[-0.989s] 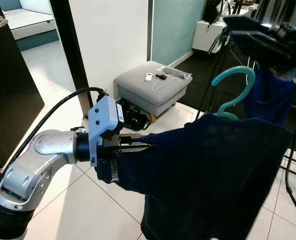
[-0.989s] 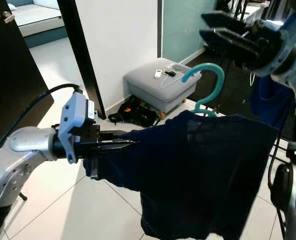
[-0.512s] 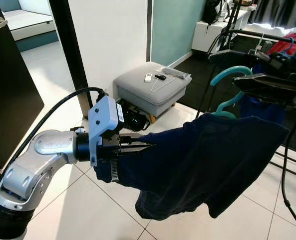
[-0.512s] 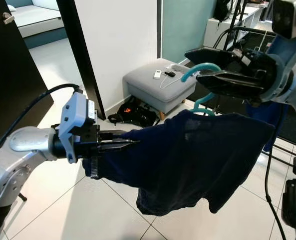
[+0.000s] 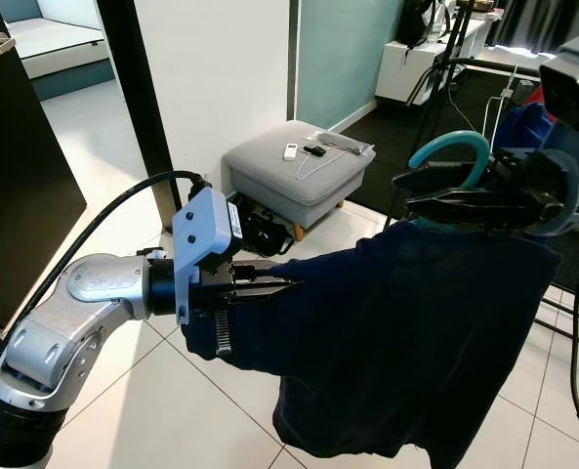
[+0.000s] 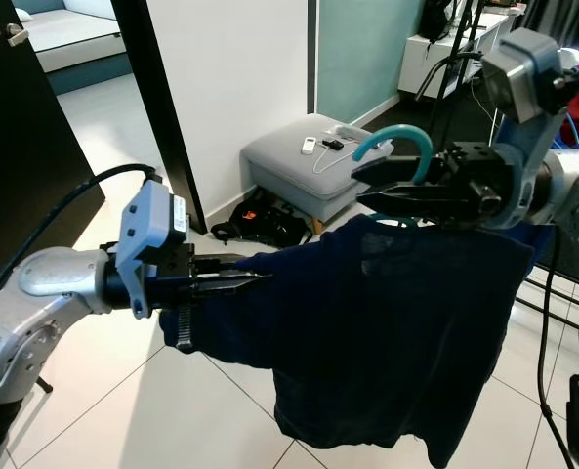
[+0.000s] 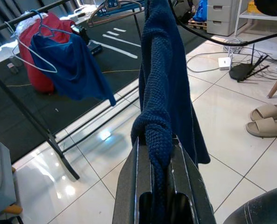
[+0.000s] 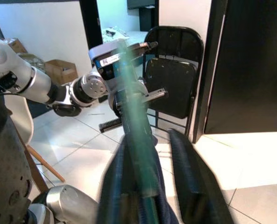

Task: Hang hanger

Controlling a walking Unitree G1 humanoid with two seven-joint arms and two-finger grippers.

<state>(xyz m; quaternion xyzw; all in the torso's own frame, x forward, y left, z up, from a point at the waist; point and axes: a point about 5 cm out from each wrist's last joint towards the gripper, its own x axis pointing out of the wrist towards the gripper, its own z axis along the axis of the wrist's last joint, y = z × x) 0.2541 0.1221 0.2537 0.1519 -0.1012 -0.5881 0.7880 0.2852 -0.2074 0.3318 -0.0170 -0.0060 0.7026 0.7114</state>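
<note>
while the dark navy knitted garment [image 5: 406, 342] hangs spread between the two arms over the pale tiled floor [image 5: 162, 410], its lower hem dangles free above the tiles with open floor beneath and to the robot's left. the left hand [image 5: 269, 285] reaches forward level from a bent silver arm, its two black fingers [image 7: 180, 172] pinched narrow on a bunched edge of the garment. the right hand [image 6: 392, 186] comes across from the right, pointing back toward the left, its fingers on either side of the neck of the teal plastic hanger [image 5: 450, 156], whose hook curves up above the fingers; the garment's top sits just under them. how tightly these fingers grip cannot be told. beyond the garment stand a grey padded footstool [image 5: 289, 171] against a white wall corner [image 5: 221, 78], and the black bars of a clothes rack [image 7: 40, 126] carrying a blue garment [image 7: 73, 65] on a wire hanger.
</note>
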